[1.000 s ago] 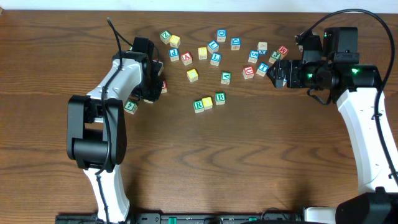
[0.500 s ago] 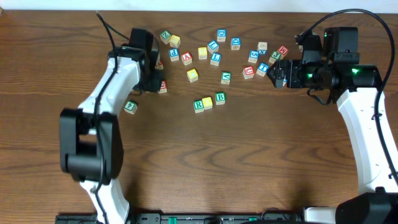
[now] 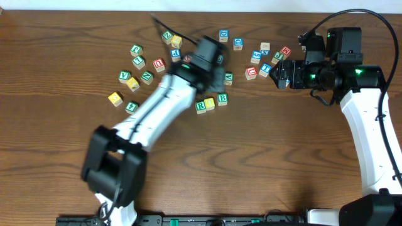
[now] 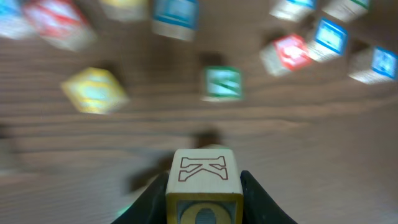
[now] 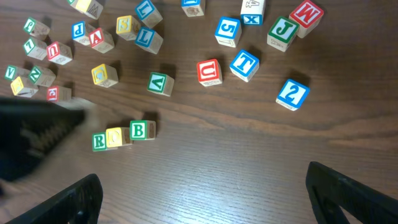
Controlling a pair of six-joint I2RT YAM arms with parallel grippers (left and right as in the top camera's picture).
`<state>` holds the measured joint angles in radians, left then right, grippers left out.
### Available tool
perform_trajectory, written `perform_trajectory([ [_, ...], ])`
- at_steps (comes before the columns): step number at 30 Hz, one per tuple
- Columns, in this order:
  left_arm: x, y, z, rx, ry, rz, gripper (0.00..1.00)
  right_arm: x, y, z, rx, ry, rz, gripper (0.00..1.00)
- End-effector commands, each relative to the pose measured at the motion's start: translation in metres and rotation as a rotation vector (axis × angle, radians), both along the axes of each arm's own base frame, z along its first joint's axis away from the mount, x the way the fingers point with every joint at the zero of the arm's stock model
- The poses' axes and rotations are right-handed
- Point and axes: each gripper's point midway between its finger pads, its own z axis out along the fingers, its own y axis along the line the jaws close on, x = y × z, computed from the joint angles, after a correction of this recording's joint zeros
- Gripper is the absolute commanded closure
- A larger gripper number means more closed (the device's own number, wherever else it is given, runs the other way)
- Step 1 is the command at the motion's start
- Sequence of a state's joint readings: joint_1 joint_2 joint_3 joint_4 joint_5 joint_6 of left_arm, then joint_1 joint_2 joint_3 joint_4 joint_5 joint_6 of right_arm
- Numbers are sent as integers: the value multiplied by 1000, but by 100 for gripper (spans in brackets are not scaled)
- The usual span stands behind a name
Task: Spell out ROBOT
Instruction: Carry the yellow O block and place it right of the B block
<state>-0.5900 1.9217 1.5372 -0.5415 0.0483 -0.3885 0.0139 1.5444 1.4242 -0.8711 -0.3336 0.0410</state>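
A short row on the table reads green-framed R (image 3: 200,106) (image 5: 98,141), a yellow cube (image 3: 210,103) (image 5: 114,137), then green-framed B (image 3: 222,98) (image 5: 140,130). The blue-framed T (image 3: 266,68) (image 5: 244,65) lies among loose cubes at the right. My left gripper (image 4: 204,194) is shut on a wooden cube (image 4: 204,176) that shows a K on top and a yellow-framed O on its near face. It hangs above the table just behind the row, and the left arm (image 3: 164,100) is blurred. My right gripper (image 5: 211,199) (image 3: 279,74) stands open and holds nothing, near the T.
Loose letter cubes lie scattered at the back: a group at the left (image 3: 132,82), and more in the middle and right, including a green V (image 3: 228,78) (image 5: 161,83), a red U (image 5: 209,71) and a blue 2 (image 5: 291,93). Bare wood (image 3: 251,163) spreads in front of the row.
The left arm has swung right from the left group of cubes to just behind the R-to-B row, uncovering those cubes. The right arm has not moved.
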Motion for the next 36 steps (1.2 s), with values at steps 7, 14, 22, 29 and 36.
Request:
perform_trajectory([
  [7,-14,-53,-47,-22,40,44,73,4,-4,8,3,-20,-5,1],
  [14,-1,-58,-65,-31,14,96,73,4,-4,8,3,-20,-5,1],
  [22,5,-48,-81,15,6,148,73,4,-4,8,3,-20,-5,1],
  [29,2,-27,-87,78,21,250,73,4,-4,8,3,-20,-5,1],
  [36,-11,-15,-95,138,77,252,73,4,-4,8,3,-20,-5,1],
])
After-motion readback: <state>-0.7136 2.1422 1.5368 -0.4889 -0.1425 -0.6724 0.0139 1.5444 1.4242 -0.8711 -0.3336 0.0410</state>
